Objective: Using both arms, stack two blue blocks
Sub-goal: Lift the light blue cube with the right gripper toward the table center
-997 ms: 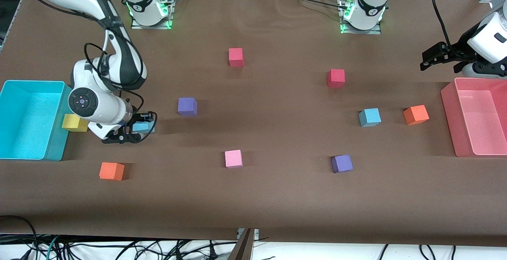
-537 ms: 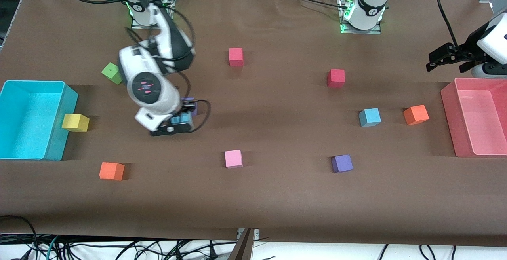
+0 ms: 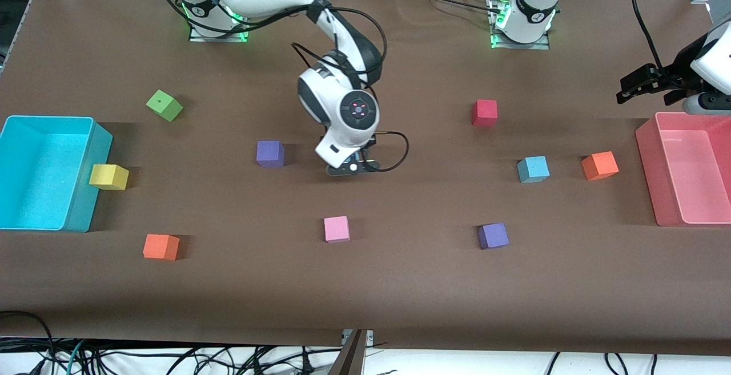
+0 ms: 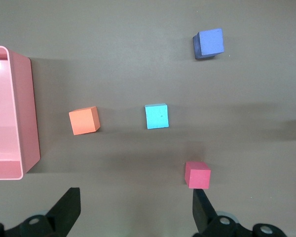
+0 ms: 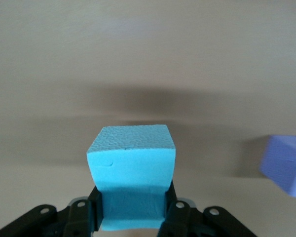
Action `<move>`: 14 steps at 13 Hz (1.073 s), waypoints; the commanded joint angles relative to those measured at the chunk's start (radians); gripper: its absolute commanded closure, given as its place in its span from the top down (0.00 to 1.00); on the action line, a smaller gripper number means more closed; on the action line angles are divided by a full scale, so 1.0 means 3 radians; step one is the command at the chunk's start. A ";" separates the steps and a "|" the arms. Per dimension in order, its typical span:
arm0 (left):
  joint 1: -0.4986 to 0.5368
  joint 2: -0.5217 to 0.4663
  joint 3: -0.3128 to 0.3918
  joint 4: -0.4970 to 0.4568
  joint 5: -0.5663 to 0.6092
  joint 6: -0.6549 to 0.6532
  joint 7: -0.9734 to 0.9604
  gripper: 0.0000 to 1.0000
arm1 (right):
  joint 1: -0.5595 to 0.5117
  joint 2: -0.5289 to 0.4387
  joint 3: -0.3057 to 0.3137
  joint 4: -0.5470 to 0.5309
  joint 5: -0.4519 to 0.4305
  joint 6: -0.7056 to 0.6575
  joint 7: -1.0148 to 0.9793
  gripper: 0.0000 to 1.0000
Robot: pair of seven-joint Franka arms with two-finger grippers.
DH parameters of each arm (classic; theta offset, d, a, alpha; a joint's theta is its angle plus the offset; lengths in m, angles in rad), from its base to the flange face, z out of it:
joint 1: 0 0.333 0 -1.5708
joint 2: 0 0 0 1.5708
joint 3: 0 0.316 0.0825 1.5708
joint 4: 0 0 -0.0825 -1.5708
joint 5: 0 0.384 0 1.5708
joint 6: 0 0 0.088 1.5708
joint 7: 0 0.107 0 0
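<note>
Now that the right gripper [image 3: 349,168] has carried one blue block [image 5: 131,170], squeezed tight, to mid-table, the other blue block [image 3: 533,169] waits near the pink bin [image 3: 648,152]; the left gripper [image 3: 634,85] hangs open above.

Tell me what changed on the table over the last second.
The right gripper, shut on a blue block, carried it from beside the cyan bin toward the middle of the table, passing the purple cube on its way to the other blue block. A green cube came into view. The left gripper waits open high above the table beside the pink bin; the loose cubes stayed put.
</note>
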 commanded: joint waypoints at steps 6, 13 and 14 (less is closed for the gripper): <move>0.0004 -0.0048 0.0004 -0.0073 -0.0009 0.0099 0.0005 1.00 | 0.0097 0.0356 0.0227 0.0272 0.0052 0.0497 0.0469 0.00; 0.0009 -0.0068 0.0004 -0.0078 -0.0009 0.0104 0.0010 1.00 | 0.0143 0.0454 0.0238 0.0272 0.0195 0.0605 0.0557 0.00; 0.0009 -0.0073 0.0004 -0.0093 -0.0009 0.0104 0.0010 1.00 | 0.0138 0.0454 0.0233 0.0272 0.0200 0.0615 0.0557 0.15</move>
